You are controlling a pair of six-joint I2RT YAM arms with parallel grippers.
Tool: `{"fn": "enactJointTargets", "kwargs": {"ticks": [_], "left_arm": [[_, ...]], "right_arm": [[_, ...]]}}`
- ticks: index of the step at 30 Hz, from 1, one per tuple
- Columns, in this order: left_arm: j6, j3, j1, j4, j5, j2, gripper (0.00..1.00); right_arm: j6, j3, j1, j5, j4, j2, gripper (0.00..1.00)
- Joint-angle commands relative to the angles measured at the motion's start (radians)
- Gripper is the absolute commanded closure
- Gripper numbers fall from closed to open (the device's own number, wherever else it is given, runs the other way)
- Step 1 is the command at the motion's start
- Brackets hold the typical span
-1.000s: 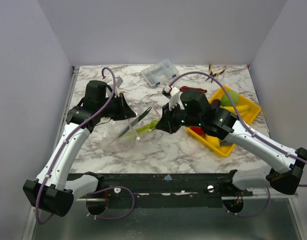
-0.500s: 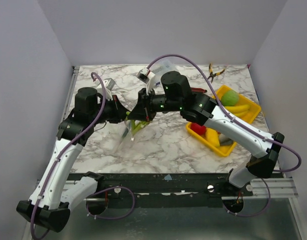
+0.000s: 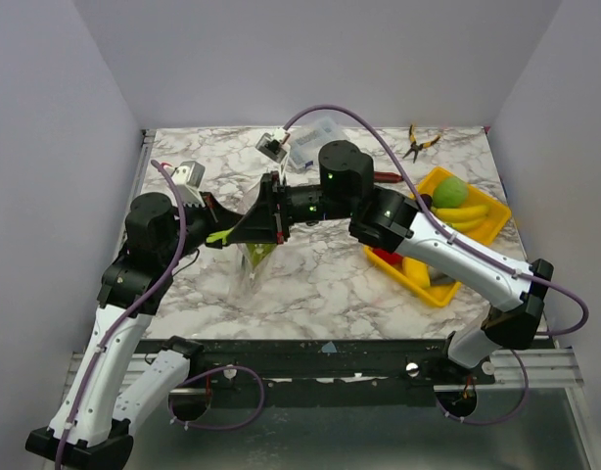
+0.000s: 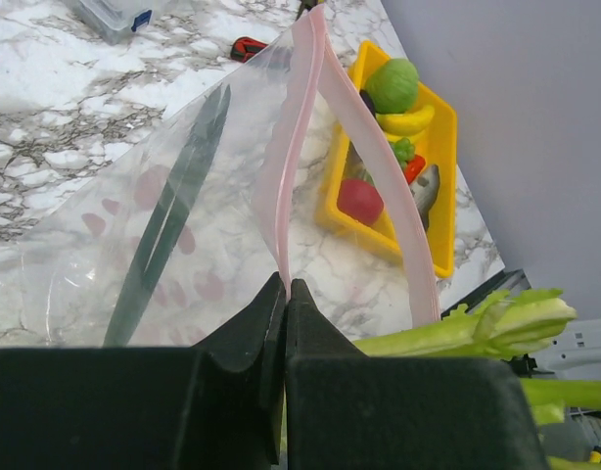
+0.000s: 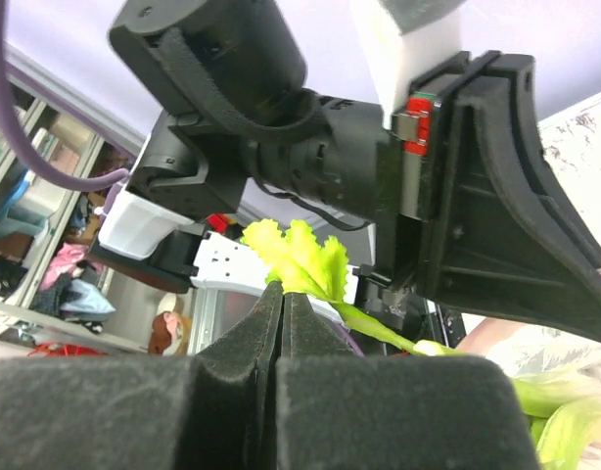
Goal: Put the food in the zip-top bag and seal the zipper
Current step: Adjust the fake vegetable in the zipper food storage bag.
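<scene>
My left gripper [image 3: 220, 217] [image 4: 286, 286] is shut on the pink-red zipper [image 4: 299, 147] and holds the clear zip-top bag [image 3: 246, 269] [image 4: 115, 245] up, mouth open. My right gripper [image 3: 238, 231] [image 5: 283, 289] is shut on the leafy end of the celery stalk [image 5: 299, 257] [image 4: 477, 328] [image 3: 220, 237], right beside the left gripper at the bag's mouth. Green shows through the bag's top [image 3: 261, 251]; I cannot tell how far in the stalk reaches. The tomato [image 4: 360, 201], green ball [image 4: 393, 84] and yellow pieces [image 4: 408, 121] lie in the yellow tray [image 3: 477, 235].
A clear compartment box [image 3: 315, 137] stands at the back centre. A red-handled tool [image 3: 387, 177] lies behind the right arm and pliers [image 3: 418, 142] at the back right. The two grippers are almost touching over the left-centre of the marble table [image 3: 320, 284].
My right arm has moved left and up, with the celery already at the bag before. My left arm has drawn back to the left and lifted the bag, which now hangs.
</scene>
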Motion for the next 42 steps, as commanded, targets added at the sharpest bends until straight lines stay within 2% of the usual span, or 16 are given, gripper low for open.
{"fn": "enactJointTargets", "kwargs": {"ticks": [1, 8, 12, 16, 20, 24, 27, 30, 33, 36, 42], "left_arm": [[-0.031, -0.012, 0.003, 0.062, 0.026, -0.025, 1.0], [-0.033, -0.033, 0.004, 0.06, 0.024, -0.067, 1.0], [-0.053, -0.064, 0.004, 0.083, 0.033, -0.073, 1.0], [-0.056, -0.066, 0.003, 0.091, 0.048, -0.068, 1.0], [-0.063, -0.056, 0.004, 0.092, 0.06, -0.063, 1.0], [-0.068, -0.041, 0.004, 0.078, 0.043, -0.057, 1.0], [-0.067, -0.04, 0.004, 0.072, 0.033, -0.047, 1.0], [-0.073, -0.029, 0.004, 0.047, 0.0, -0.026, 1.0], [-0.077, -0.014, 0.004, 0.021, -0.031, -0.001, 1.0], [-0.079, -0.008, 0.004, 0.017, -0.044, 0.015, 1.0], [-0.083, -0.01, 0.004, 0.025, -0.03, 0.052, 1.0]], "right_arm": [[0.025, -0.076, -0.003, 0.091, 0.08, -0.037, 1.0], [0.134, -0.257, -0.104, 0.254, 0.116, -0.076, 1.0], [0.108, -0.252, -0.11, 0.344, 0.027, -0.043, 1.0], [0.063, -0.19, -0.111, 0.44, -0.077, 0.005, 1.0], [-0.031, -0.025, -0.107, 0.57, -0.248, 0.114, 1.0], [-0.096, 0.062, -0.106, 0.784, -0.361, 0.201, 1.0], [-0.136, 0.131, -0.1, 0.782, -0.403, 0.255, 0.99], [-0.137, 0.182, -0.097, 0.718, -0.433, 0.278, 0.87], [-0.126, 0.179, -0.098, 0.66, -0.433, 0.252, 0.69], [-0.121, 0.19, -0.097, 0.635, -0.453, 0.215, 0.58], [-0.123, 0.232, -0.097, 0.601, -0.533, 0.154, 0.47]]}}
